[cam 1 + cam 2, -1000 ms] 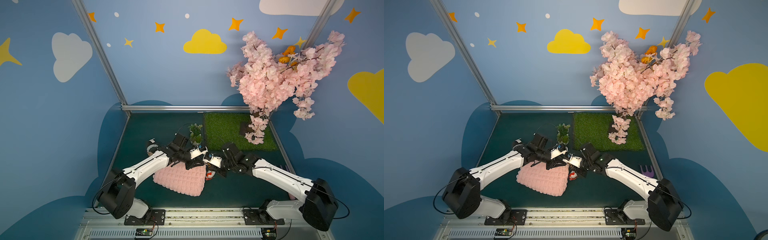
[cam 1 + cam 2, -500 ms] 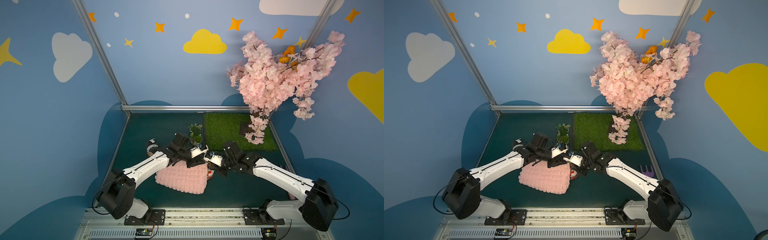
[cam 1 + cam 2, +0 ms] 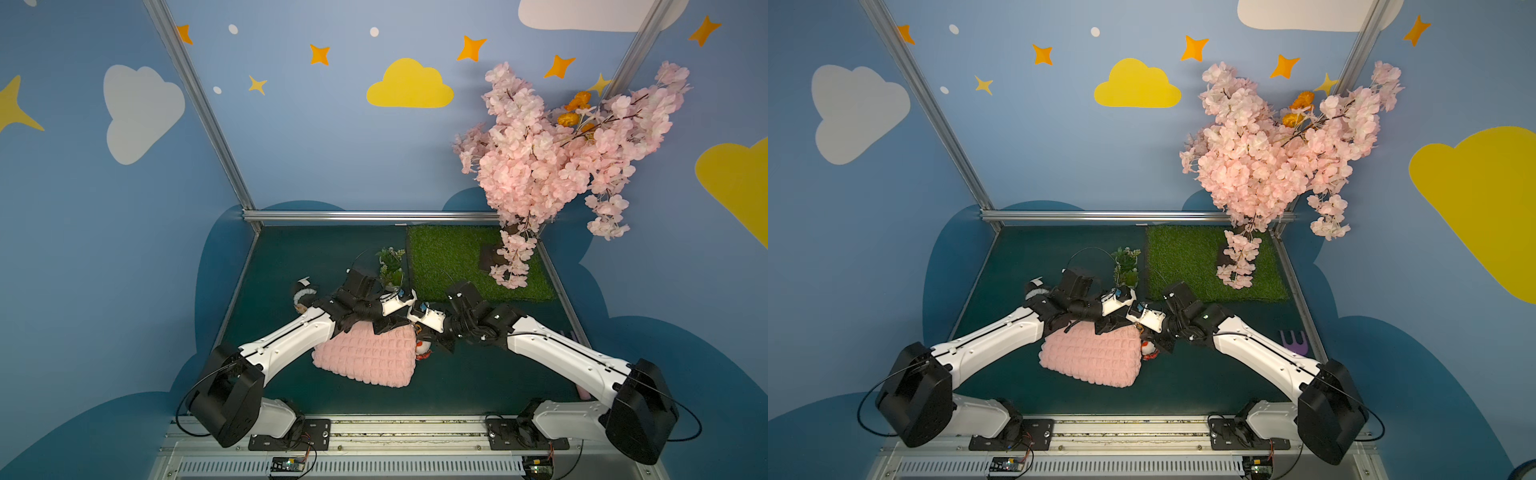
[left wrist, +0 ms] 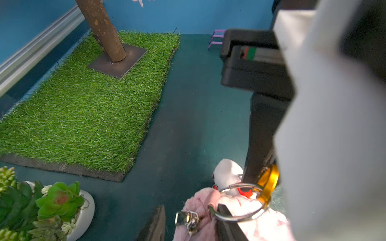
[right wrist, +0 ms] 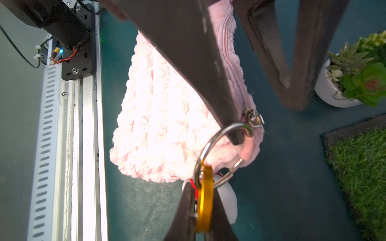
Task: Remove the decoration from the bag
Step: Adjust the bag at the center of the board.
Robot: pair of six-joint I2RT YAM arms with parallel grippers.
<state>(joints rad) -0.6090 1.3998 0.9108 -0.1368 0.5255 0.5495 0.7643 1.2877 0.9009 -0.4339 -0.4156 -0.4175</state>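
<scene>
Left arm (image 3: 286, 345) and right arm (image 3: 561, 357), white, reach low from the front rail, and their wrists meet over the desk's middle. Left gripper (image 4: 189, 208): fingers spread, one tip hooked through the silver ring (image 5: 234, 125) at the bag's zip corner. Right gripper (image 5: 200, 192): fingers pressed together on the gold clasp (image 5: 205, 200) linked to that ring. Blue walls (image 3: 332, 145), painted clouds and stars. Dark green desk (image 3: 478, 374). Pink blossom tree (image 3: 561, 158) on a grass mat (image 3: 457, 262), far right corner. Bag (image 3: 365, 359), pink quilted, lying toward the front edge, centre. Potted succulent (image 3: 390, 270) beside the mat. Dark plush (image 3: 305, 293) with white frill near the left edge. Decoration (image 3: 423, 351), white with red, on the desk touching the bag's right end.
</scene>
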